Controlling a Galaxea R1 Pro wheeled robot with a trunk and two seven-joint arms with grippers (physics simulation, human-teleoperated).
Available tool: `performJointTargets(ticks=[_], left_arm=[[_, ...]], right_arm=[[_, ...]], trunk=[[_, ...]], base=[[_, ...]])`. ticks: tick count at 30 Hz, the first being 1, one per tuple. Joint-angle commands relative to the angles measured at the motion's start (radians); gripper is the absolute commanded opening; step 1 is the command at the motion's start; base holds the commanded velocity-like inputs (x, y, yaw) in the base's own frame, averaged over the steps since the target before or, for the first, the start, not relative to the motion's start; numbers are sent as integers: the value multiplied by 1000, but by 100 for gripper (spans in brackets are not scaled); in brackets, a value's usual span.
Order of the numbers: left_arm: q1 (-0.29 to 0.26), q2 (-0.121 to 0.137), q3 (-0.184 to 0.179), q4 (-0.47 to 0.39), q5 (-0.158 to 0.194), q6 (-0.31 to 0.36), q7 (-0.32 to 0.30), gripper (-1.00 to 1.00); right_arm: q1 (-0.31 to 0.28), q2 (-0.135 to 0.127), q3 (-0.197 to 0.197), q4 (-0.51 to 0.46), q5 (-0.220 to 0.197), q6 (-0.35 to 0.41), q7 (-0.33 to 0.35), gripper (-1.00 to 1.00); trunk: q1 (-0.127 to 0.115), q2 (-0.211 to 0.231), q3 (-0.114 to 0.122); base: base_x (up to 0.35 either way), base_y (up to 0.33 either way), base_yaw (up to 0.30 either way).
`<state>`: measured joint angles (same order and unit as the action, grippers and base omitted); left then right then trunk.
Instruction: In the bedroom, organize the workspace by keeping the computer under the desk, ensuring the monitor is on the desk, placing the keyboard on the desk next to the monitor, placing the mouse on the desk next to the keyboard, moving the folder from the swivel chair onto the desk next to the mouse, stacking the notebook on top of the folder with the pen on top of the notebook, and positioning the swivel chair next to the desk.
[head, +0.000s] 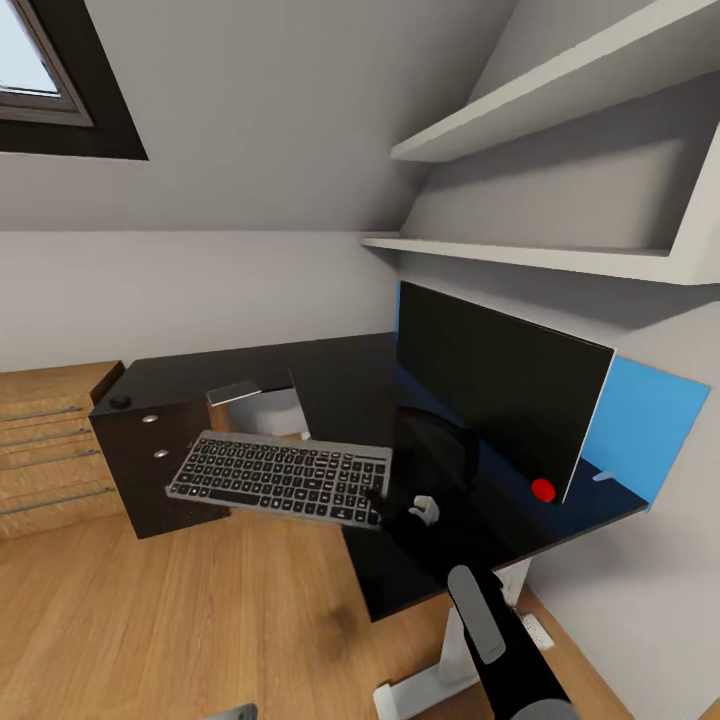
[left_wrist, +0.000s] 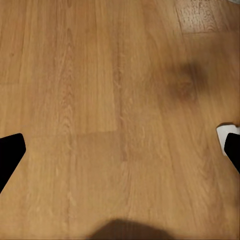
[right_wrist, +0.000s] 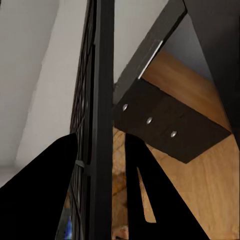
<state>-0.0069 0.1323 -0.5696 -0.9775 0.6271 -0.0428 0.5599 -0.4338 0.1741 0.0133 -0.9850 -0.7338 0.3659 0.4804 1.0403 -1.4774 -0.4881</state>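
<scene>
**A:** Keyboard (head: 283, 478): confirm status at the jaws.

**B:** The right gripper (head: 385, 508) is clamped on the keyboard's near-right edge. In the right wrist view the keyboard (right_wrist: 99, 120) runs edge-on between the two fingers (right_wrist: 142, 195), one on each face. The board is carried in the air, roughly level, out over the floor (head: 200, 620) in front of the desk (head: 340, 385). No part of it rests on the desktop.

**A:** Long axis?

**B:** It extends from the jaws toward the robot's left, ending near the drawers (head: 150, 440) with the silver knobs. That is at a large angle to the monitor (head: 495, 385).

**A:** Where does the target surface lie from the jaws?

**B:** Ahead and slightly right. The monitor stands on the desk along the wall, and the bare desktop in front of it is the likely placement zone. The jaws are already near the desk's front edge; the free end of the board hangs well away from it.

**A:** What does the move turn on?

**B:** In my judgement, carrying the whole board forward over the desktop while turning its long axis parallel to the screen. The far end is unsupported, so it must clear the desk edge before lowering.

**A:** Left gripper?

**B:** The left gripper (left_wrist: 120, 150) is spread open and empty, pointing down at the floor. The right arm is the nearer one and holds the load.

**A:** Other items?

**B:** The mouse (head: 120, 402) sits on the desk's left corner, above the drawers.
</scene>
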Motion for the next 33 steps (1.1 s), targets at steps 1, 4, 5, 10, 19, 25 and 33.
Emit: performJointTargets(ticks=[1, 4, 5, 10, 19, 25, 33], left_arm=[[-1, 1, -4, -1, 9, -5, 6, 100], [-1, 0, -2, -1, 9, -5, 6, 100], [-1, 0, -2, 1, 9, -5, 6, 100], [-1, -12, -4, 50, 1, -6, 5, 100], [-1, -43, 1, 63, -4, -31, 9, 100], [-1, -45, 0, 62, -4, -62, 9, 100], [-1, -45, 0, 62, -3, -65, 9, 100]], right_arm=[[0, 0, 26, -1, -18, -63, -28, -100], [0, 0, 76, 2, -45, -205, -91, -100], [0, 0, 104, 7, -60, -270, -127, -100], [2, 0, 191, 50, -154, -446, -236, -100], [7, -1, 199, 69, -262, -458, -227, -100], [7, -21, 180, 71, -281, -458, -235, -100], [7, -21, 184, 72, -327, -456, -234, -100]], trunk=[[0, -1, -1], [0, -1, -1], [0, -1, -1], [0, -1, -1], [0, -1, -1], [0, -1, -1], [0, -1, -1]], base=[[0, 0, 0], [0, 0, 0], [0, 0, 0], [0, 10, 0], [0, 82, 0], [0, 0, 0], [0, 0, 0]])
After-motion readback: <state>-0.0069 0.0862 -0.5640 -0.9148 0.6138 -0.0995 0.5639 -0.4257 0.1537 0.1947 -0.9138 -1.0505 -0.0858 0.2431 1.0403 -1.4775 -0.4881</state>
